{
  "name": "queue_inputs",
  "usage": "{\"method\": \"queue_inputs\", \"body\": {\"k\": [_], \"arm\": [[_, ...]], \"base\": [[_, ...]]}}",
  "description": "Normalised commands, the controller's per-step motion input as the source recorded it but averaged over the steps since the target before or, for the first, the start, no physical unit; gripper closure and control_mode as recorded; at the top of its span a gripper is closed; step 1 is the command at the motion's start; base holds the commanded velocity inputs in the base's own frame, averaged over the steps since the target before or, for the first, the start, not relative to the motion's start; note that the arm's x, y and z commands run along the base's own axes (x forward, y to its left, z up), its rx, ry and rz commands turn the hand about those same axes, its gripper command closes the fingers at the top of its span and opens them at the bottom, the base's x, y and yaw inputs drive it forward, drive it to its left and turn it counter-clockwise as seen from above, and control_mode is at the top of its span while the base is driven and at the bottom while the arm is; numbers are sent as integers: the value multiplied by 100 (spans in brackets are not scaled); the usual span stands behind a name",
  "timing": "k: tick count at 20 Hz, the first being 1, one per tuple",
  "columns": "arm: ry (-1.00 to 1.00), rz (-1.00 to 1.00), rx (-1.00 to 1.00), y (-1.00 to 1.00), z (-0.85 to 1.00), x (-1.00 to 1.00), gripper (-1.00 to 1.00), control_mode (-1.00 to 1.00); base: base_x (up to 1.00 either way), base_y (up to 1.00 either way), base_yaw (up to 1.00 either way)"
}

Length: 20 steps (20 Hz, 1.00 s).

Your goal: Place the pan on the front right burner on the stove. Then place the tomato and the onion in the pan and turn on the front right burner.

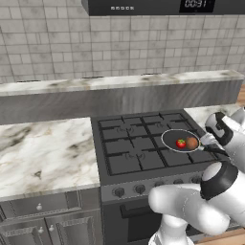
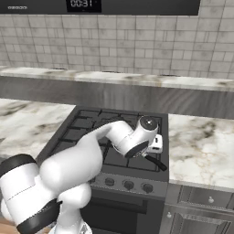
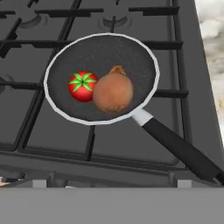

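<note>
Pan (image 3: 101,78) sits on front right burner (image 3: 131,144), centre frame, tomato (image 3: 82,86) touching onion (image 3: 113,92) inside; jaws apart, empty; knob (image 2: 147,187) unturned at lower stove (image 1: 143,148) edge — reaching down risks knocking the handle (image 3: 181,148) and skewing the pan.

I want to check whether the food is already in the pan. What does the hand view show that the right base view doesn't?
Hand view alone: the tomato and the onion lie touching inside the pan.

Right base view alone: the row of knobs along the stove front, the marble counter to the right, and the arm across the grates.

Both: the stove grates and the pan's black handle.
</note>
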Motion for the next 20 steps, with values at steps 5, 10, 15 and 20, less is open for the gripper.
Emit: {"method": "queue_inputs", "body": {"k": [5,10,15,20], "arm": [[-8,-7,17,-22,0,-16,-100,-100],[-9,-7,14,-16,-1,-19,-100,-100],[-8,-5,5,-2,-10,-17,-100,-100],[-25,-4,2,0,-29,-43,-100,-100]], "base": [[0,0,0],[0,0,0],[0,0,0],[0,0,0]]}}
